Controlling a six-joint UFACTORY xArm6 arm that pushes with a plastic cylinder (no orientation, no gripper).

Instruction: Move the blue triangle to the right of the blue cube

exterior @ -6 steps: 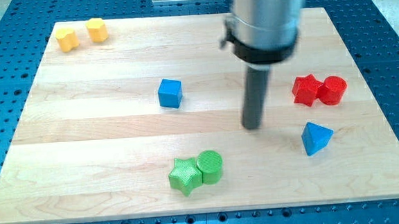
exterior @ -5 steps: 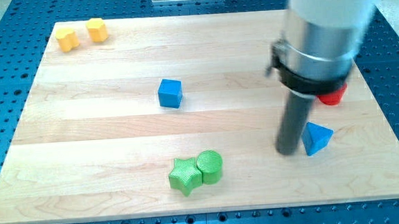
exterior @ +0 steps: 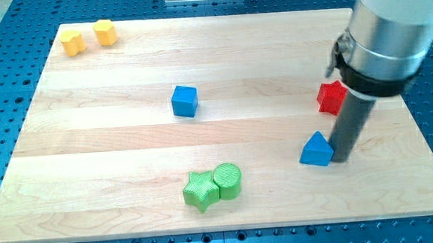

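The blue triangle [exterior: 316,149] lies on the wooden board at the lower right. My tip [exterior: 341,157] touches its right side. The blue cube [exterior: 185,101] stands near the board's middle, well to the upper left of the triangle. The rod and arm body rise toward the view's top right.
A red star [exterior: 331,98] sits just above the rod; a second red block seen earlier is hidden behind the arm. A green star [exterior: 200,190] and green cylinder [exterior: 228,179] touch at the bottom middle. Two yellow blocks [exterior: 73,43] [exterior: 105,32] sit at the top left.
My tip went from the triangle's left round to its right side. The blue triangle slid a little left and turned. The arm now hides the red cylinder.
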